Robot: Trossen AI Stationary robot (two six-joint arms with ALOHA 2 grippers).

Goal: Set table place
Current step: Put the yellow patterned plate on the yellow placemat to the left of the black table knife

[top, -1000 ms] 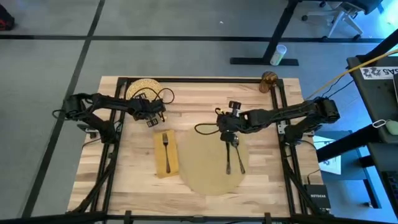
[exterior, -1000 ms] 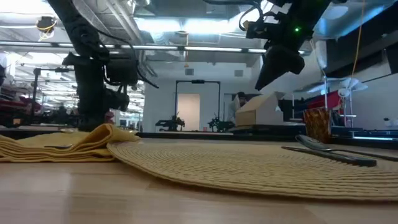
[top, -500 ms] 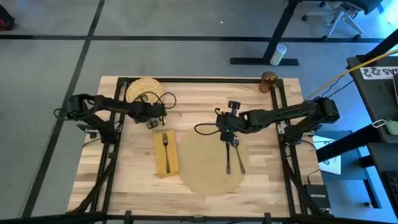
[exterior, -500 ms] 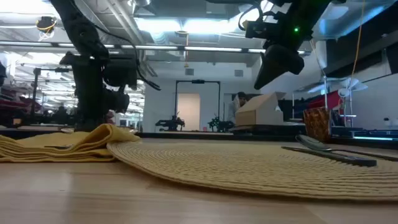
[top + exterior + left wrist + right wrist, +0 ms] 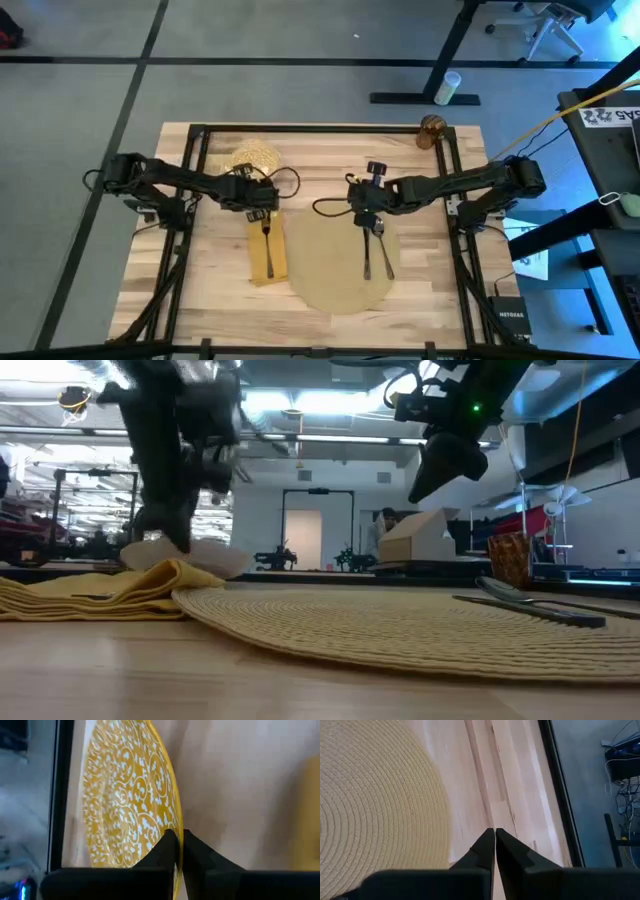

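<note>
Two slim arms, matte black from base to tip, each built of tube-like links with thicker blocks at the joints. Black cables looping loosely beside the wrists, one loop near the left gripper (image 5: 256, 197), another curling out near the right gripper (image 5: 368, 222). A small square black camera sticking up on the right wrist. In the low view, a tiny green light glowing on the right arm's dark housing. In both wrist views, two dark wedge-shaped fingers (image 5: 482, 851) tapering to thin tips, smooth and unmarked, sitting on a broad black bar.
</note>
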